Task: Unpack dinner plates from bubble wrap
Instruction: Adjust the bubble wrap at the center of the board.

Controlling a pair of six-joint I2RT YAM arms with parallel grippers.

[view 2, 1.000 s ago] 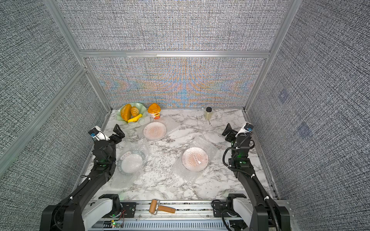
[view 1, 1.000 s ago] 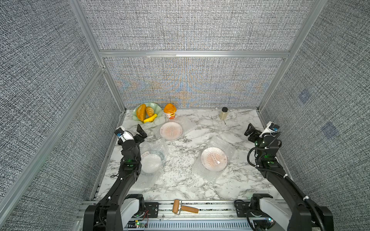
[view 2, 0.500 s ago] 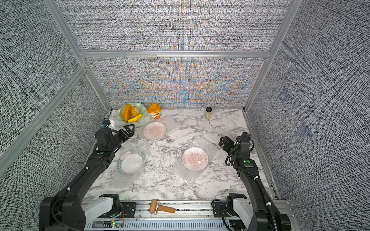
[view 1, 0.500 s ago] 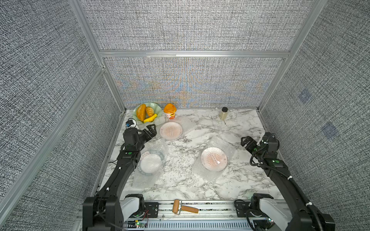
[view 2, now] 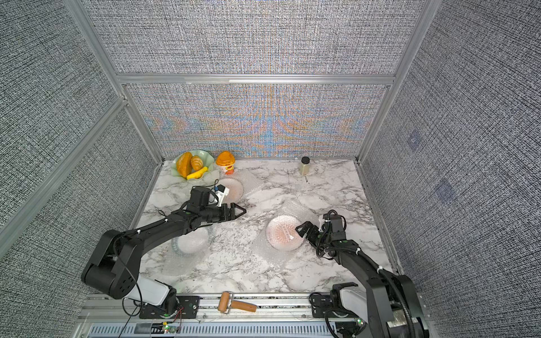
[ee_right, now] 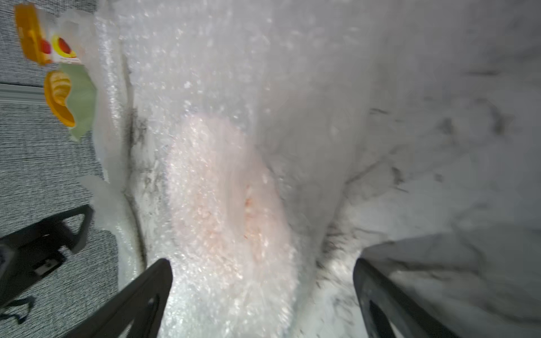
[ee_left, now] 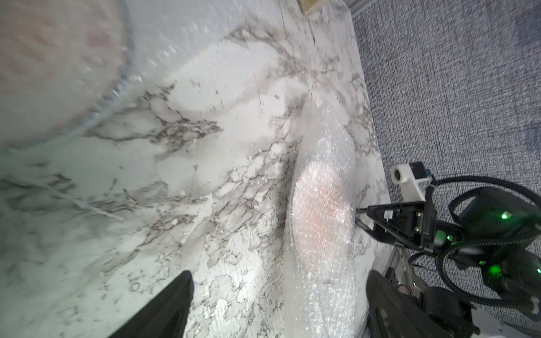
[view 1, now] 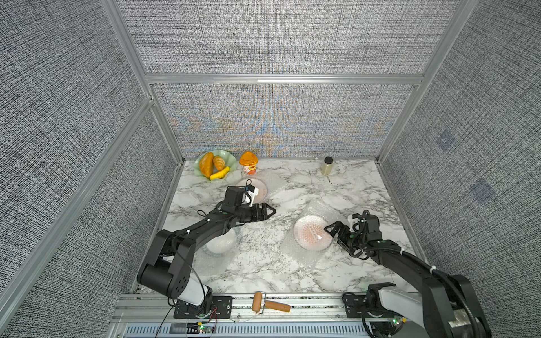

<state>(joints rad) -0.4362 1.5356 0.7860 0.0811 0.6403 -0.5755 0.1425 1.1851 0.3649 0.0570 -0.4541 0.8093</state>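
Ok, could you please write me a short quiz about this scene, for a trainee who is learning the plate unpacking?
1. True or false: the right gripper is shut on the bubble wrap.
2. How many dinner plates lie on the marble table? A) two B) three C) five
3. What does the left gripper hold?

Key: 1 false, it is open; 2 B; 3 nothing, it is open.

Both top views overlook the table; wrist views close.
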